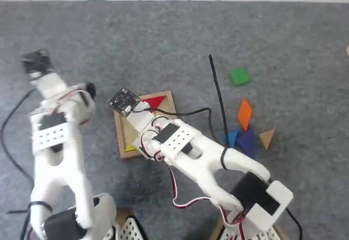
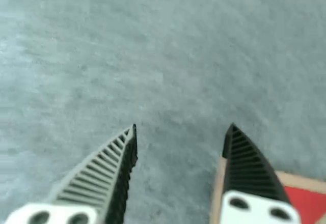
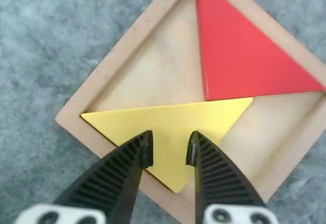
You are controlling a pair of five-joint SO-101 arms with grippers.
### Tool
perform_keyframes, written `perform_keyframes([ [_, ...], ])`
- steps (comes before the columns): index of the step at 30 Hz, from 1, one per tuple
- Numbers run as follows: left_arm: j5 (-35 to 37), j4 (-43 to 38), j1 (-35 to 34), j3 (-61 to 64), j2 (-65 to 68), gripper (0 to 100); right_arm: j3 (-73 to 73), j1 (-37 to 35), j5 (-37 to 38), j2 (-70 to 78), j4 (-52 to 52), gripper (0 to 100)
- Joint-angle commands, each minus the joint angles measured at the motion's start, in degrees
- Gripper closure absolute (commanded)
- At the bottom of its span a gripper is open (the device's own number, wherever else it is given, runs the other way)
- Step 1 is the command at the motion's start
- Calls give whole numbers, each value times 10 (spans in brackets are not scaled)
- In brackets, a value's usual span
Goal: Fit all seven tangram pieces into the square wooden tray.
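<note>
The square wooden tray [image 3: 102, 71] holds a red triangle [image 3: 239, 56] and a yellow triangle [image 3: 173, 127], meeting along one edge. My right gripper [image 3: 169, 147] hovers over the yellow triangle, fingers a narrow gap apart and open, gripping nothing. In the high view the right arm covers most of the tray [image 1: 122, 142], with the red triangle [image 1: 156, 102] showing at its far corner. My left gripper [image 2: 182, 132] stands open over bare carpet just beside the tray's corner [image 2: 220, 183]. To the right lie a green square [image 1: 240, 76], orange parallelogram [image 1: 245, 113], blue triangle [image 1: 232, 137], purple triangle [image 1: 246, 141] and tan triangle [image 1: 266, 137].
A black cable [image 1: 218, 95] runs across the grey carpet between the tray and the loose pieces. The left arm [image 1: 54, 136] stands to the left of the tray. Open carpet lies beyond the tray.
</note>
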Motion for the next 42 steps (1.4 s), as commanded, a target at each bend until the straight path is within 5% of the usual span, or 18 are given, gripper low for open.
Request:
perform_keyframes([
  [1, -12, 47, -6, -46, -1, 735, -4, -7, -6, -34, -11, 864],
  [6, -84, 177, 18, -125, 41, 735, -7, 44, -10, -32, 38, 868],
  [12, -183, 363, 93, -285, 244, 735, -3, 102, -9, -41, 125, 868],
  [17, -224, 400, 105, -311, 275, 735, 18, 94, -8, -57, 139, 867],
  [26, -300, 366, 205, -148, 83, 736, 41, 136, -6, -91, 112, 868],
  [30, -226, 325, 136, -155, 49, 746, 14, 118, -6, -41, 102, 868],
  [34, -162, 283, 18, -180, 40, 871, -29, 88, -11, -30, 100, 868],
  [37, -157, 251, -117, -200, 40, 996, -47, 62, -11, -30, 100, 868],
  [42, -215, 138, -311, -157, 45, 988, -54, 44, -7, -30, 96, 867],
])
